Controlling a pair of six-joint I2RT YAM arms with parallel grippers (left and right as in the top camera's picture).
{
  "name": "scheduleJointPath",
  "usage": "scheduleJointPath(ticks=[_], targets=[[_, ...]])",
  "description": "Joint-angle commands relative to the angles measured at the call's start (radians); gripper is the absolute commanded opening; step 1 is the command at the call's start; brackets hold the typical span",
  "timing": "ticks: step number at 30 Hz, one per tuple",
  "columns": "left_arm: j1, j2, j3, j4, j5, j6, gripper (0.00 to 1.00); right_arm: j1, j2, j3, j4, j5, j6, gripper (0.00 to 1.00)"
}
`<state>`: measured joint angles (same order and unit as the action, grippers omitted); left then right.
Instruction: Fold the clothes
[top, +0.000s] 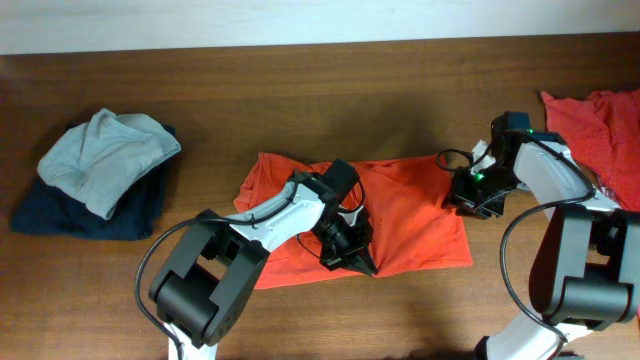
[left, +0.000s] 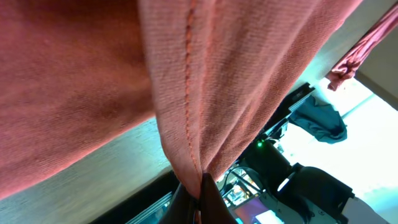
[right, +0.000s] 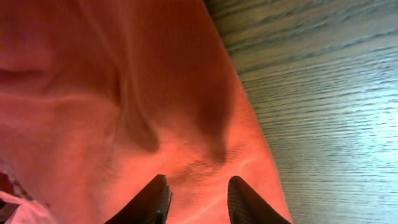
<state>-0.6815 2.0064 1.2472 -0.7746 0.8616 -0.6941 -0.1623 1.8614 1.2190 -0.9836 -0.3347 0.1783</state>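
Note:
An orange-red T-shirt (top: 410, 205) lies spread across the middle of the table. My left gripper (top: 357, 258) is at its front edge, shut on a fold of the fabric. In the left wrist view the stitched hem (left: 186, 93) hangs up out of the closed left gripper (left: 200, 185). My right gripper (top: 472, 195) is at the shirt's right edge. In the right wrist view the right gripper (right: 198, 186) stands open just above the shirt (right: 112, 93), with both dark fingertips (right: 155, 194) over cloth near its edge and nothing pinched.
A second orange-red garment (top: 605, 125) lies bunched at the back right corner. A grey top on a navy garment (top: 100, 165) forms a pile at the left. Bare wooden table (top: 300, 110) runs along the back and front.

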Motion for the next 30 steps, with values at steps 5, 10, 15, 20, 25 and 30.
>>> scheduleJointPath(ticks=[5,10,15,20,25,30], targets=[[0.042,-0.040,-0.006,-0.033,0.024,0.069,0.09,-0.002,-0.023,-0.005,-0.022,-0.019,-0.006,0.38],[0.085,-0.138,-0.006,-0.101,-0.183,0.089,0.10,-0.002,-0.023,-0.005,-0.021,0.011,-0.006,0.40],[0.149,-0.217,-0.006,-0.124,-0.442,0.125,0.20,-0.003,-0.023,-0.005,-0.004,0.021,-0.006,0.42],[0.239,-0.217,-0.006,-0.159,-0.668,0.142,0.57,-0.003,-0.023,-0.005,-0.008,0.021,-0.006,0.43],[0.439,-0.215,-0.010,-0.180,-0.750,0.144,0.87,-0.003,-0.023,-0.005,-0.011,0.021,-0.006,0.43],[0.612,-0.195,-0.023,-0.138,-0.619,0.328,0.94,-0.002,-0.023,-0.005,-0.011,0.021,-0.006,0.46]])
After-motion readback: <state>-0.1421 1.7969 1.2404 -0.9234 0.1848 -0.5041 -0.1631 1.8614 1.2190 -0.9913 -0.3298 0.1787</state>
